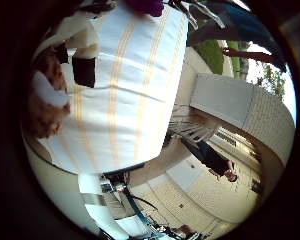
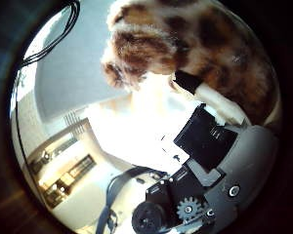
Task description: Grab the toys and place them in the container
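A brown plush toy with leopard spots fills much of the right thumb side palm view, close to the palm. A black and white finger of my right hand curls up against its underside, and the toy is held off the table. In the right little finger side palm view, a table with a white cloth with orange stripes lies further off. The same spotted toy shows in front of its edge, next to a black part of my hand. A purple thing sits at the cloth's far end. I see no container.
A pale brick building and paving stand beyond the table. White parts of the hand show at the edge of the right little finger side palm view. A grey wall lies behind the spotted toy.
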`<state>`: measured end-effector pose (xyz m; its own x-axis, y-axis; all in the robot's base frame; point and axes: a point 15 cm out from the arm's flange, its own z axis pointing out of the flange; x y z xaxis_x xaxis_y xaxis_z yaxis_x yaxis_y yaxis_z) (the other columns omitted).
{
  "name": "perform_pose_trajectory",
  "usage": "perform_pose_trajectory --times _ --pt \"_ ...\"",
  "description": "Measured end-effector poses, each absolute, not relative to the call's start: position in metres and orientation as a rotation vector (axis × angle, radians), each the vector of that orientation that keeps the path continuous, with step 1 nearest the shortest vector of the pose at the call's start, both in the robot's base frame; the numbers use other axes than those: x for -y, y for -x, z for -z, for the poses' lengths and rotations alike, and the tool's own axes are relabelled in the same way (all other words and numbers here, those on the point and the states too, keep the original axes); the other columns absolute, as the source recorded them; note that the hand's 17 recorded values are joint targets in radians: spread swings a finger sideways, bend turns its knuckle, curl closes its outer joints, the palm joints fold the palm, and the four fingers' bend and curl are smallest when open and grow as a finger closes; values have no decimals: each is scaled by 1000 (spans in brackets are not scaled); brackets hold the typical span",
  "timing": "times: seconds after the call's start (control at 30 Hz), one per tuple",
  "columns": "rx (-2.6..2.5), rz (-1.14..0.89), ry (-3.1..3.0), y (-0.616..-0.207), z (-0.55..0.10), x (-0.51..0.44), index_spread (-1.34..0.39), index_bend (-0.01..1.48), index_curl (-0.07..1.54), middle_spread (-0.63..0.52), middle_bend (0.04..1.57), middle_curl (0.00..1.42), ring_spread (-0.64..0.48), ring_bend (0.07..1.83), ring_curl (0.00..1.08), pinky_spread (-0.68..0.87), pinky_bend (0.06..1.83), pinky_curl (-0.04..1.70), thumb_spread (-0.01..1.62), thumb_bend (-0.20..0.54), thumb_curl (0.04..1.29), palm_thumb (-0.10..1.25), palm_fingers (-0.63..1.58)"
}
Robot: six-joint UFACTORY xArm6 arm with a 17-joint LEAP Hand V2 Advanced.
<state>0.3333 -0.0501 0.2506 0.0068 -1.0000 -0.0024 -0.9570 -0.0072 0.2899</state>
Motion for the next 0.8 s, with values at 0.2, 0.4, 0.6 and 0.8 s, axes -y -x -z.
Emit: perform_pose_trajectory --times 0.2,0.4,0.6,0.8 --pt "2081 258 -2153 -319 -328 46 -770 709 954 -178 1252 1014 -77 1502 776 218 1396 891 1094 -15 668 956 814" --pt "2126 182 -2330 -334 -413 10 -800 713 1075 -177 1295 1026 -84 1546 785 197 1424 941 1099 -15 695 948 772" --pt "2054 124 -2586 -389 -463 -70 -812 714 1135 -176 1311 1029 -87 1562 786 187 1434 961 1101 -16 707 942 757" --pt "2013 48 -2705 -446 -443 -134 -821 710 1199 -175 1328 1030 -88 1578 787 176 1441 983 1104 -12 723 947 742"
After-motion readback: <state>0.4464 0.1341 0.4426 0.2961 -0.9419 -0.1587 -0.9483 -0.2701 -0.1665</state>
